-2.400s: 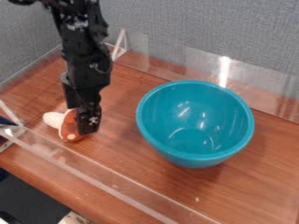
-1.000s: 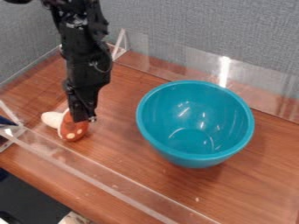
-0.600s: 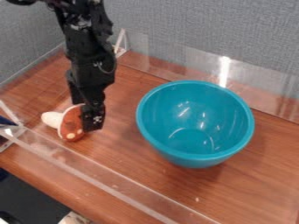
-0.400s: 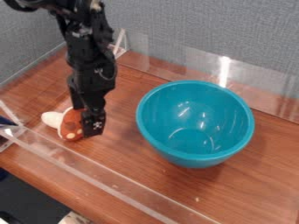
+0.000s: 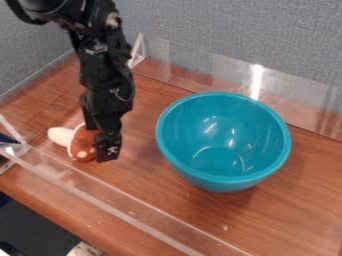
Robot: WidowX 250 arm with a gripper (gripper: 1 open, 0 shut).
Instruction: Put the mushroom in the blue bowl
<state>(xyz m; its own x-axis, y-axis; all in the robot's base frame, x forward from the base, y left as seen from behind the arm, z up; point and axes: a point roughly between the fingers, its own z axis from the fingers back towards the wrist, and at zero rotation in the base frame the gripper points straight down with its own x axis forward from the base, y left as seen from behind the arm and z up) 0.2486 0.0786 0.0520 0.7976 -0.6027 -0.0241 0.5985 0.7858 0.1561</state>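
Observation:
The mushroom [image 5: 72, 142] lies on its side on the wooden table at the left, cream stem pointing left, orange-red cap toward the arm. My black gripper [image 5: 95, 146] points straight down right at the cap and stands open. One dark finger [image 5: 108, 146] shows just right of the cap, low near the table. The other finger is hidden behind the arm and mushroom, and I cannot tell whether either touches it. The blue bowl [image 5: 225, 135] is large, teal and has nothing in it. It sits to the right of the gripper, a short gap away.
A low clear acrylic wall [image 5: 134, 198] runs along the table's front edge. Clear panels [image 5: 254, 78] stand at the back against a grey backdrop. A white fixture [image 5: 11, 150] sits at the left edge near the mushroom.
The gripper's jaws have stayed about as wide open, and the hand has sunk a little toward the table beside the mushroom. Mushroom and bowl have stayed put.

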